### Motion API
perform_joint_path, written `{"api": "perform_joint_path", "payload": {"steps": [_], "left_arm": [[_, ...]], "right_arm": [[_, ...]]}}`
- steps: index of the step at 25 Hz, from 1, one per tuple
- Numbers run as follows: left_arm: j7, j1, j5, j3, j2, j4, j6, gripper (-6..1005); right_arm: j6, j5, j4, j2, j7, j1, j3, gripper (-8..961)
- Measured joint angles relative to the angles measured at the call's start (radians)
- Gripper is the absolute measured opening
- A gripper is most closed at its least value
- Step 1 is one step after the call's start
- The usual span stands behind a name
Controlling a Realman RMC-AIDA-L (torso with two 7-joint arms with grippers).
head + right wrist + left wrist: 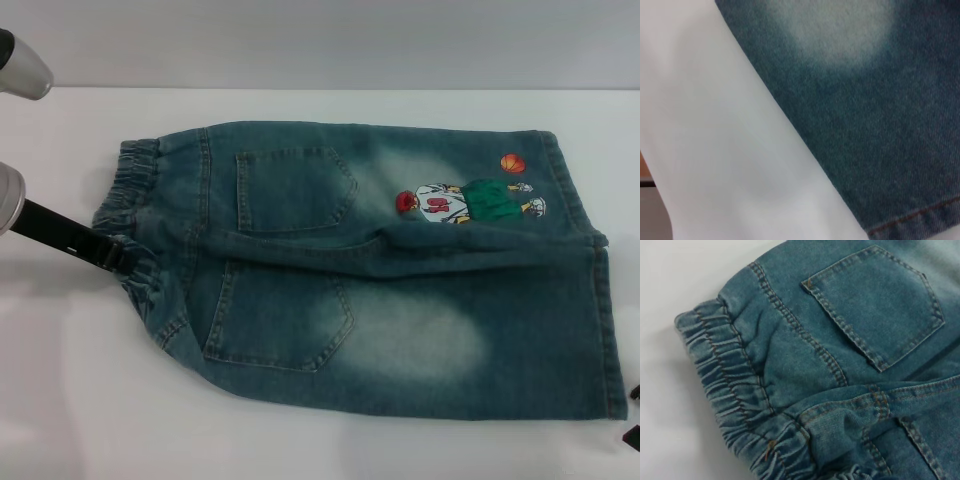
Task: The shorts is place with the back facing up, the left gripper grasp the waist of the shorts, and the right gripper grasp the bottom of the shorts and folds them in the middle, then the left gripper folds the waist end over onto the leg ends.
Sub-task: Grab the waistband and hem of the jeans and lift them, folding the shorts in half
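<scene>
The faded blue denim shorts [380,290] lie flat on the white table, back pockets up. The gathered waist [135,200] is at the left and the leg ends [600,300] are at the right. The far leg carries the cartoon print [465,202]. My left gripper [112,254] reaches in from the left and touches the middle of the waist, where the band is bunched. The left wrist view shows the puckered waist [725,370] and one pocket [875,305] close up. Only a black tip of my right gripper [632,430] shows, just off the near leg's hem corner [920,222].
The white table [300,440] extends around the shorts on all sides, with a pale wall behind it. Part of a silver-white arm segment [20,65] shows at the upper left.
</scene>
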Motion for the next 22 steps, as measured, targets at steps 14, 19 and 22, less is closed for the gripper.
{"api": "perform_joint_path", "payload": {"steps": [14,19,22], "left_arm": [[0.0,-0.005,0.0,-0.002,0.001,-0.012,-0.012,58],[0.0,-0.009,0.0,0.001,0.002,-0.027,-0.02,57],[0.0,-0.01,0.0,0.001,0.002,-0.027,-0.021,57]], "right_arm": [[0.0,0.0,0.026,0.005,0.0,0.017,-0.025,653],[0.003,0.0,0.029,0.005,-0.006,0.023,-0.025,655],[0.004,0.004,0.029,0.005,-0.006,0.024,-0.025,654]]}}
